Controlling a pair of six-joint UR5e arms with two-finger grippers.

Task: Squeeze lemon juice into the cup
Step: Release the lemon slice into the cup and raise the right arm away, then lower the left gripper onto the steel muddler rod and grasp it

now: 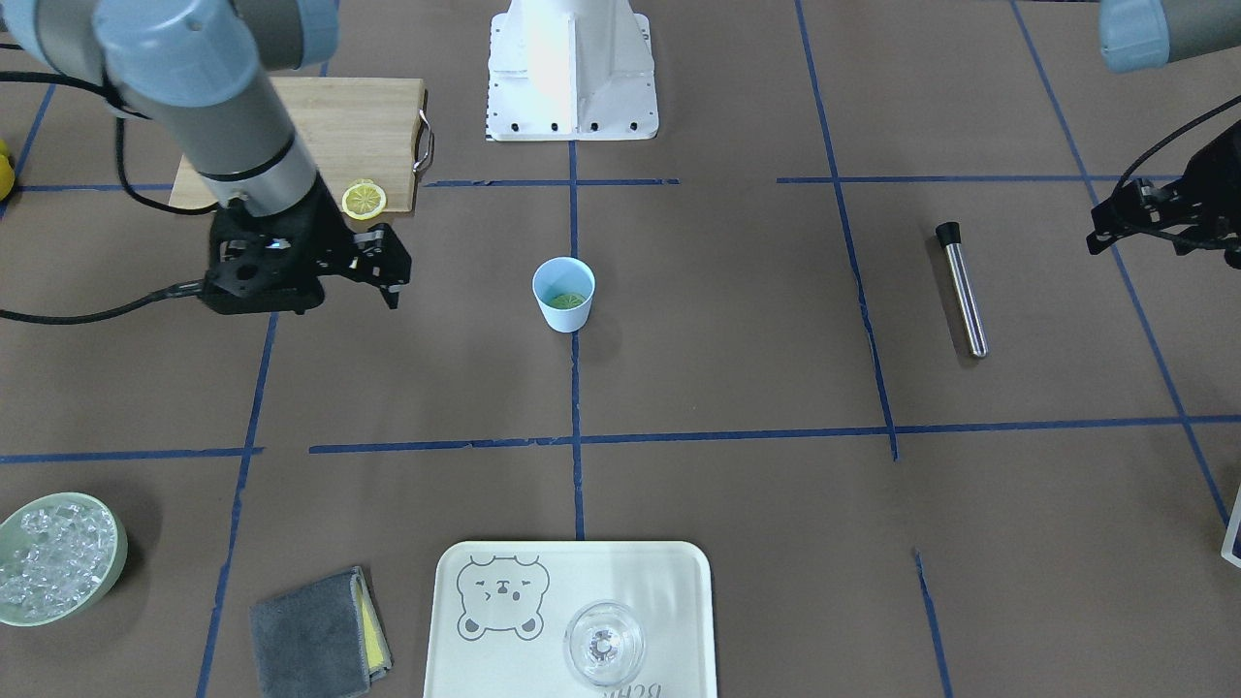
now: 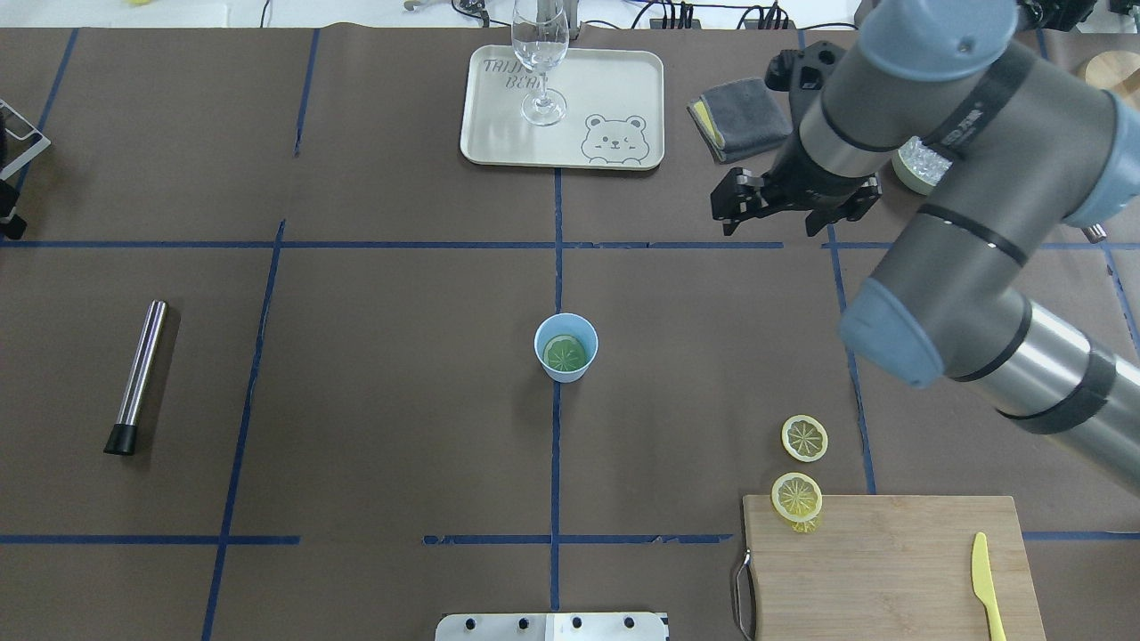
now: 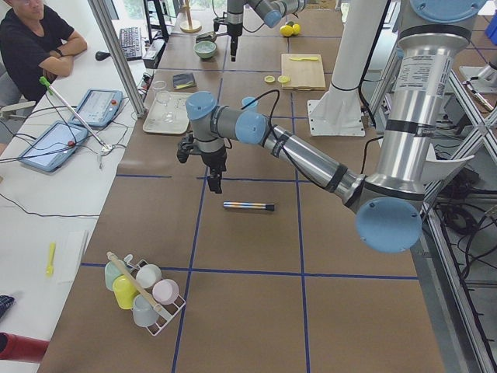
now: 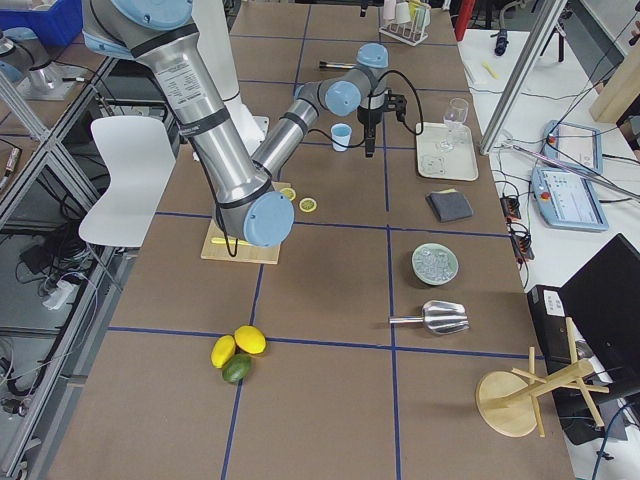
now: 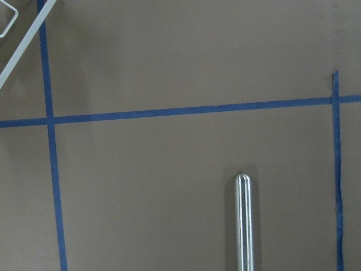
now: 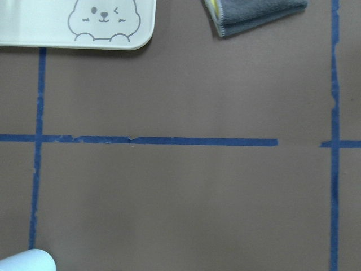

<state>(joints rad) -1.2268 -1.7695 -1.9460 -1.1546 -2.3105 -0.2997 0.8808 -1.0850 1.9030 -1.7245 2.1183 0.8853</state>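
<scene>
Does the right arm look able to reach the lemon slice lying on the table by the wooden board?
Probably yes: the lemon slice lies uncovered on that arm's side, and its tool hangs free, holding nothing.

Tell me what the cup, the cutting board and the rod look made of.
Cup: probably plastic, matte light blue, no glare. Cutting board: wood, pale with visible grain. Rod: polished metal, mirror-like streaks along it; its black end cap may be rubber or plastic.

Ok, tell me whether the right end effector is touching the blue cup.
Apart. The overhead view shows the right end effector well off to one side of the cup, with bare table between them.
</scene>
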